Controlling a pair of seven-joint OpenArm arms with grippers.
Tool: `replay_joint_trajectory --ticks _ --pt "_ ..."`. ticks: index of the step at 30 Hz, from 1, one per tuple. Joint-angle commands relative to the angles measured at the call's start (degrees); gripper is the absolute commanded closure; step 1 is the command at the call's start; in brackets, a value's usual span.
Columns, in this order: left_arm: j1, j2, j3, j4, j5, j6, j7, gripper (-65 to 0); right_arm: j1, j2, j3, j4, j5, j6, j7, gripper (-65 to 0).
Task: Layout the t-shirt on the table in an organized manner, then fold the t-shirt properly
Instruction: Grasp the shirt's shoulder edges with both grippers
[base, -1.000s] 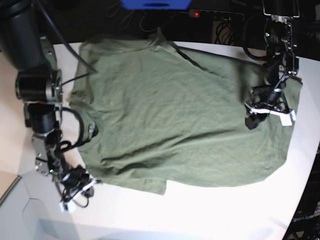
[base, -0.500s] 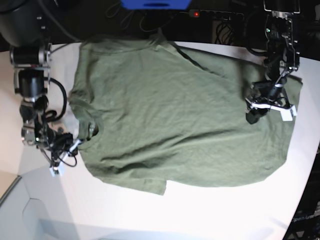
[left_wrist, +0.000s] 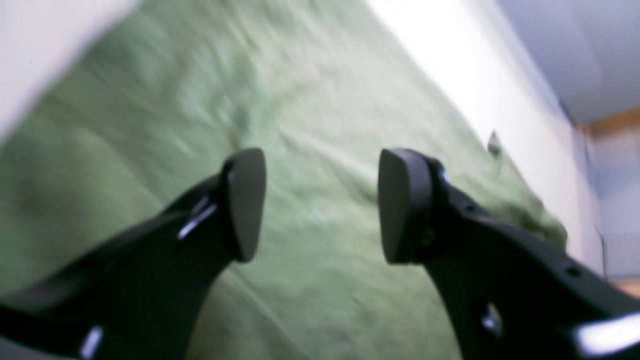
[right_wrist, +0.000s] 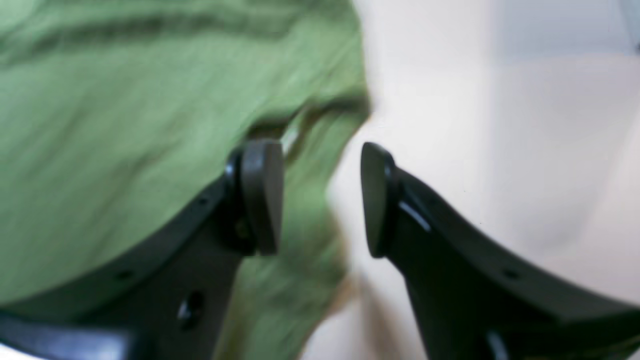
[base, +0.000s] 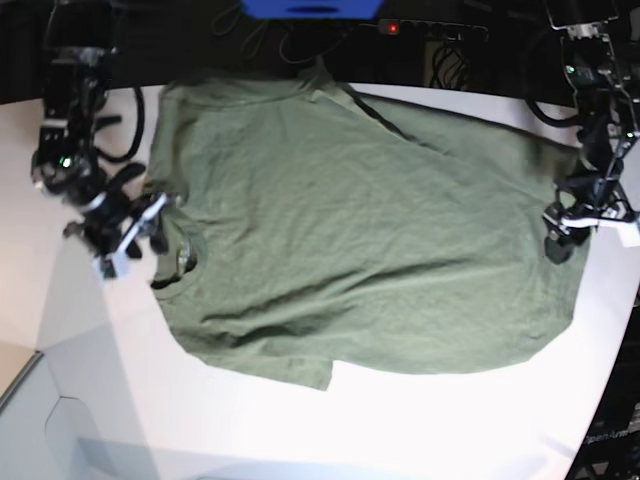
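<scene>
The green t-shirt (base: 360, 230) lay spread nearly flat on the white worktop (base: 450, 430), neck end to the left and hem to the right, with one sleeve folded in along the near edge. It looked laid out rather than folded, so the folding was judged not yet begun.

The right gripper (base: 128, 225) hovered by the collar on the left; its wrist view showed the fingers (right_wrist: 262, 195) parted with nothing between them, straddling the shirt's edge (right_wrist: 320, 165) where cloth met bare worktop.

The left gripper (base: 580, 222) sat over the hem on the right. Only its wrist view made plain that its fingers (left_wrist: 247, 200) stood open and empty above wrinkled cloth (left_wrist: 320, 140); the overhead view showed placement, not grip.
</scene>
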Motion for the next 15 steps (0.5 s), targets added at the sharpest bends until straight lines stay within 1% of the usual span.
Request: replay_joint_trajectory --ticks 1,4,6,9,12,15 --pt "-0.3 -0.6 -0.7 0.2 -0.2 -0.3 -0.4 -35.2 -0.3 -0.6 0.1 1.3 0.6 0.2 1.3 -26.3" --pt "-0.3 -0.9 -2.0 -3.1 -0.2 -0.3 -0.4 -35.2 -1.3 -3.2 0.1 -1.2 0.6 0.3 1.6 -26.3" --pt "-0.3 -0.9 -2.3 -3.9 -0.2 -0.3 -0.3 -35.2 -0.9 -3.7 0.1 -4.5 0.6 0.3 1.7 -26.2" --pt "-0.4 -0.9 -2.1 -4.4 -0.2 -0.3 -0.2 -35.2 3.4 -3.7 0.1 -12.8 0.5 0.3 2.9 -26.2" --pt "-0.4 -0.7 -1.9 -4.2 -0.2 -0.3 -0.2 -35.2 8.1 -1.5 0.2 -22.8 0.5 0.3 6.4 -26.2" --pt "-0.4 -0.4 -1.8 -4.2 -0.7 -0.3 -0.2 -35.2 13.2 0.0 0.3 -33.3 0.5 0.2 10.0 -26.2"
